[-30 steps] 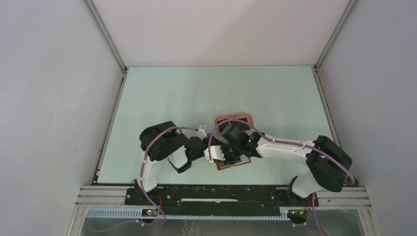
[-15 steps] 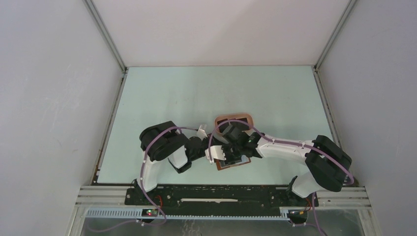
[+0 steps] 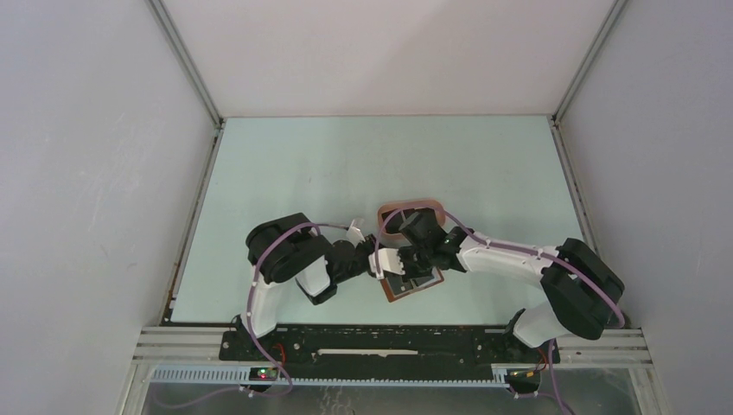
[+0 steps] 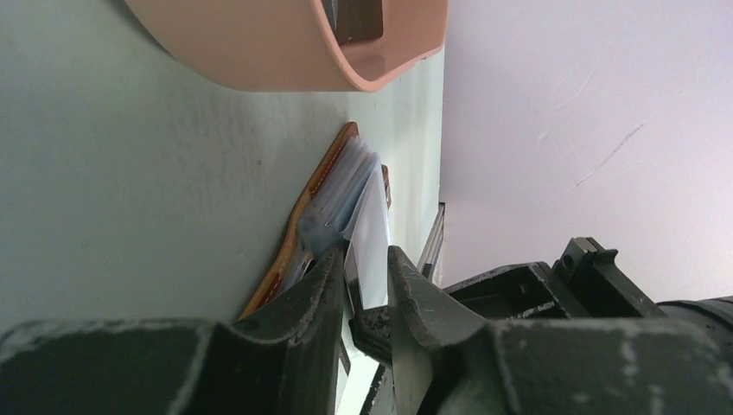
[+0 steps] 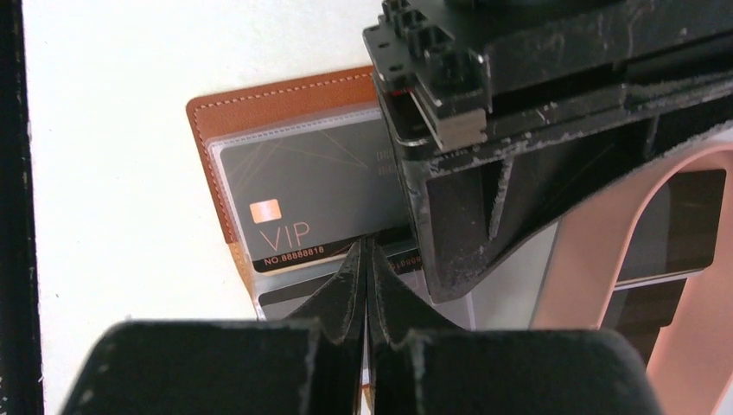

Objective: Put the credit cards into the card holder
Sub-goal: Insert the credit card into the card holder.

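top external: tray (image 3: 411, 206) beside card holder (image 3: 414, 291)

From the top view, my left arm folds at the elbow and reaches toward 3 o'clock, its left gripper (image 3: 381, 262) slightly open around the edge of the card (image 4: 368, 226) holder's sleeves. My right arm stretches low toward 9 o'clock. The right gripper (image 5: 365, 259) has its pads pressed together, and the two wrists almost meet.

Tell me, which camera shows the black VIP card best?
Right wrist: the black VIP card faces it, print readable, in the card holder. Left wrist sees the holder edge-on; the top view shows it tiny, partly hidden.
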You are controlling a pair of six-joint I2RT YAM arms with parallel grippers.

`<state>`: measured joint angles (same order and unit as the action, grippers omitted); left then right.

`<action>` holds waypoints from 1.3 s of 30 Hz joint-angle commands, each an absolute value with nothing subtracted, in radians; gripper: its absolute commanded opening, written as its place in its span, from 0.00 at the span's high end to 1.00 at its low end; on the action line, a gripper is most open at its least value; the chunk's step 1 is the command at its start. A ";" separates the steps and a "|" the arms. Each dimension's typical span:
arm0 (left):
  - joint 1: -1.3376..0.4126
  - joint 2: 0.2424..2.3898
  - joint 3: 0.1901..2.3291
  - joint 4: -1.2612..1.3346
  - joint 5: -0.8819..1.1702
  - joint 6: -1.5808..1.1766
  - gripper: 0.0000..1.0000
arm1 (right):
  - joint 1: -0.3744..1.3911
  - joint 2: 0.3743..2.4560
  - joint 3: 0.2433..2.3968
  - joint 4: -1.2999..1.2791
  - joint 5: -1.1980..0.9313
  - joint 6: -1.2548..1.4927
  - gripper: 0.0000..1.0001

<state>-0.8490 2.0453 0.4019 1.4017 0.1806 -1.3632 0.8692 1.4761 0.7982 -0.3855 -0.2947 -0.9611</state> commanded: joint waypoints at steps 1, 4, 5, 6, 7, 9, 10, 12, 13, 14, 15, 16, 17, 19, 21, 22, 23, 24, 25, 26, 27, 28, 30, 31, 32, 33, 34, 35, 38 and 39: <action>-0.853 2.066 0.423 1.399 0.181 -1.358 0.69 | 0.836 1.441 0.793 -0.415 -0.281 -0.980 0.97; -0.854 2.064 0.422 1.400 0.181 -1.359 0.69 | 0.821 1.439 0.793 -0.421 -0.277 -0.980 0.97; -0.854 2.065 0.422 1.400 0.181 -1.358 0.69 | 0.815 1.438 0.793 -0.421 -0.278 -0.980 0.97; -0.854 2.063 0.421 1.400 0.180 -1.358 0.68 | 0.811 1.437 0.793 -0.424 -0.276 -0.980 0.97; -0.853 2.061 0.419 1.400 0.179 -1.358 0.68 | 0.806 1.435 0.793 -0.427 -0.276 -0.982 0.97; -0.853 2.057 0.418 1.400 0.178 -1.357 0.68 | 0.792 1.430 0.793 -0.429 -0.277 -0.980 0.97; -0.853 2.057 0.416 1.400 0.177 -1.358 0.67 | 0.784 1.426 0.793 -0.429 -0.280 -0.980 0.97; -0.852 2.051 0.414 1.400 0.176 -1.356 0.67 | 0.772 1.420 0.793 -0.432 -0.285 -0.977 0.97; -0.853 2.050 0.414 1.400 0.178 -1.355 0.67 | 0.766 1.416 0.793 -0.433 -0.292 -0.975 0.97; -0.852 2.045 0.413 1.399 0.178 -1.354 0.66 | 0.760 1.410 0.794 -0.435 -0.302 -0.972 0.96; -0.852 2.039 0.412 1.399 0.178 -1.353 0.66 | 0.754 1.402 0.794 -0.438 -0.318 -0.967 0.96; -0.852 2.031 0.409 1.400 0.177 -1.351 0.66 | 0.749 1.392 0.794 -0.439 -0.334 -0.962 0.96; -0.852 2.021 0.405 1.400 0.175 -1.348 0.66 | 0.743 1.377 0.794 -0.442 -0.349 -0.953 0.95; -0.852 1.998 0.392 1.398 0.168 -1.340 0.65 | 0.726 1.354 0.795 -0.449 -0.381 -0.940 0.93; -0.853 1.972 0.378 1.391 0.158 -1.331 0.65 | 0.702 1.336 0.804 -0.468 -0.415 -0.923 0.90; -0.853 1.957 0.368 1.387 0.155 -1.325 0.65 | 0.686 1.329 0.813 -0.483 -0.435 -0.911 0.88; -0.853 1.945 0.361 1.382 0.151 -1.321 0.65 | 0.668 1.323 0.822 -0.498 -0.458 -0.899 0.87; -0.853 1.933 0.353 1.381 0.146 -1.316 0.65 | 0.651 1.317 0.831 -0.516 -0.483 -0.893 0.86; -0.855 1.921 0.346 1.378 0.141 -1.310 0.65 | 0.632 1.310 0.842 -0.537 -0.511 -0.890 0.85; -0.855 1.903 0.337 1.375 0.137 -1.300 0.65 | 0.614 1.303 0.850 -0.554 -0.543 -0.884 0.82; -0.857 1.887 0.327 1.372 0.131 -1.290 0.65 | 0.592 1.295 0.857 -0.571 -0.573 -0.879 0.80; -0.859 1.868 0.319 1.365 0.126 -1.278 0.64 | 0.574 1.288 0.863 -0.586 -0.606 -0.872 0.77; -0.866 1.828 0.305 1.351 0.117 -1.244 0.64 | 0.536 1.278 0.872 -0.605 -0.665 -0.838 0.69; -0.870 1.809 0.299 1.342 0.113 -1.226 0.64 | 0.520 1.275 0.876 -0.614 -0.694 -0.822 0.65; -0.874 1.784 0.292 1.328 0.109 -1.209 0.64 | 0.506 1.272 0.881 -0.625 -0.721 -0.809 0.62; -0.878 1.759 0.287 1.309 0.104 -1.184 0.64 | 0.493 1.270 0.886 -0.635 -0.749 -0.797 0.59; -0.881 1.731 0.282 1.289 0.096 -1.160 0.63 | 0.483 1.269 0.893 -0.642 -0.772 -0.782 0.57; -0.885 1.699 0.278 1.256 0.087 -1.135 0.63 | 0.474 1.268 0.901 -0.650 -0.791 -0.767 0.55; -0.891 1.592 0.265 1.136 0.057 -1.048 0.62 | 0.457 1.262 0.928 -0.676 -0.821 -0.725 0.51; -0.892 1.550 0.265 1.083 0.044 -1.016 0.62 | 0.451 1.258 0.938 -0.685 -0.828 -0.711 0.50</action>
<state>-0.8825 1.6905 0.2878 1.2366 0.1062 -1.1801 0.4713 1.2907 0.8749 -0.6308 -0.7219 -0.7959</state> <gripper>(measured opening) 0.376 0.483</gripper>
